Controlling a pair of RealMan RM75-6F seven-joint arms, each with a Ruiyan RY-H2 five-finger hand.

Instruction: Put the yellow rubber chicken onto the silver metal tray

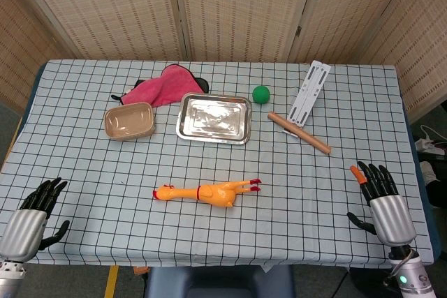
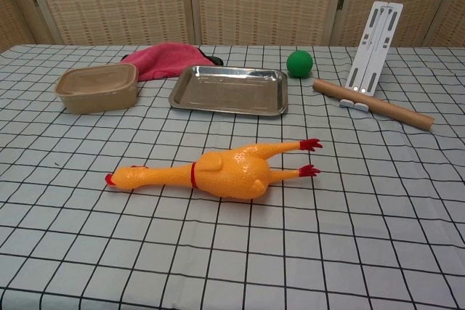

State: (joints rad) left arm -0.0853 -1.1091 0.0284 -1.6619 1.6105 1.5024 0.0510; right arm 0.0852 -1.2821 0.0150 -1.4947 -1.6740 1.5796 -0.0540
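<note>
The yellow rubber chicken [image 1: 207, 192] [image 2: 218, 170] lies flat on the checked tablecloth near the front middle, head to the left and red feet to the right. Behind it the silver metal tray [image 1: 214, 118] [image 2: 229, 91] rests with nothing on it. My left hand [image 1: 33, 212] is at the front left corner, fingers apart, holding nothing. At the front right corner my right hand [image 1: 380, 193] is likewise empty with its fingers spread. Both hands are far from the chicken and do not show in the chest view.
A tan plastic tub [image 1: 129, 121] [image 2: 97, 87] stands left of the tray, with a pink cloth [image 1: 159, 86] [image 2: 161, 60] behind it. A green ball [image 1: 261, 93] [image 2: 298, 63], a white folding stand [image 1: 309, 91] [image 2: 370, 56] and a wooden rolling pin [image 1: 299, 132] [image 2: 373, 104] lie to the right.
</note>
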